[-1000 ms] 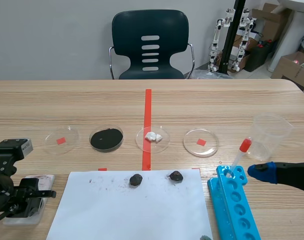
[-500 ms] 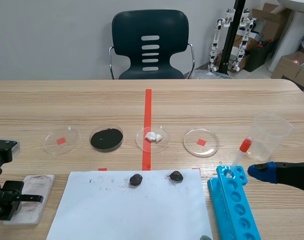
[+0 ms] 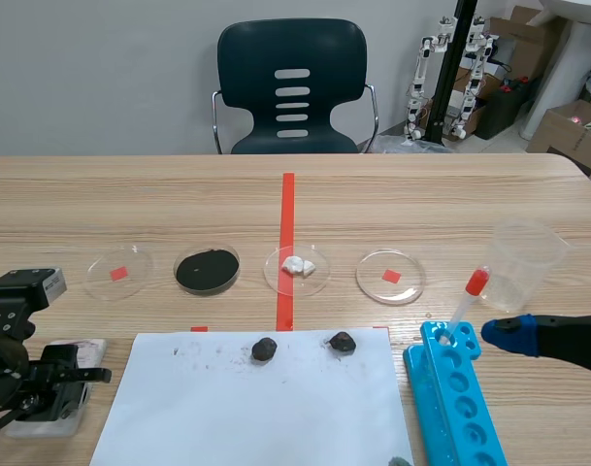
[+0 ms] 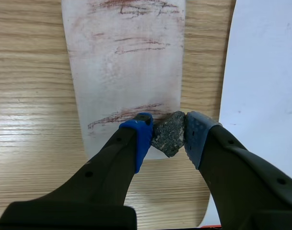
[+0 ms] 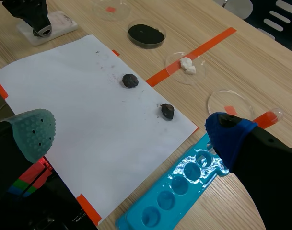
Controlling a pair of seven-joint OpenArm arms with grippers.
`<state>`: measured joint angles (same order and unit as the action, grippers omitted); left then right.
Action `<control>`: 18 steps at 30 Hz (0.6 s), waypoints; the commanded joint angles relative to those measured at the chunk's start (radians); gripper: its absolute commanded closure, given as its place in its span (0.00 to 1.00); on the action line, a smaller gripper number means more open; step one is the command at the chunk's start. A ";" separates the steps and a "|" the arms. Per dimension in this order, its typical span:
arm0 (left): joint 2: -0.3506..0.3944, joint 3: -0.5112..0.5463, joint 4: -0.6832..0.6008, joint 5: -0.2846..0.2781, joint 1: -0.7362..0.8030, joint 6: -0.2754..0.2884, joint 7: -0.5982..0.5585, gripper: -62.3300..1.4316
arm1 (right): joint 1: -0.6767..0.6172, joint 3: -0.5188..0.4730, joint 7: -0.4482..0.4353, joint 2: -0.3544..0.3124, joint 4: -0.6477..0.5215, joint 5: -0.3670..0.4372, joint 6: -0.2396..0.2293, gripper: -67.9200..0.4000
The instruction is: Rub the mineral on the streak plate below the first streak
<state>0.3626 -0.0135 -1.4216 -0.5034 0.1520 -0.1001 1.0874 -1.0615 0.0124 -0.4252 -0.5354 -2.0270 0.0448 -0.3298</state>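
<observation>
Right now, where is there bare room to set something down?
The white paper this side of the two dark rocks is mostly bare; so is the table beyond the dish row. Crowded: blue rack, beaker and right gripper; left gripper holding the mineral at the streak plate.

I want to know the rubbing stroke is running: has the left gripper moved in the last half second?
Yes. The left gripper, shut on the mineral, has shifted toward the white paper and now covers more of the streak plate.

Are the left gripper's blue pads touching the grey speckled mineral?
Touching: the left wrist view shows both blue pads pressed against the mineral.
</observation>
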 commanded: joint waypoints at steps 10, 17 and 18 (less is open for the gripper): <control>0.002 0.001 -0.004 0.221 -0.005 -0.048 0.032 0.87 | 0.003 -0.007 -0.018 -0.005 -0.008 0.010 0.000 0.00; 0.001 0.001 -0.001 0.203 -0.005 -0.064 0.031 0.87 | 0.003 -0.007 -0.018 -0.005 -0.008 0.010 0.000 0.00; 0.001 0.001 0.003 0.181 -0.006 -0.061 0.031 0.87 | 0.003 -0.007 -0.018 -0.005 -0.008 0.010 0.000 0.00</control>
<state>0.3630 -0.0135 -1.4212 -0.3035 0.1520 -0.1627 1.1179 -1.0615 0.0124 -0.4252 -0.5354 -2.0270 0.0448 -0.3298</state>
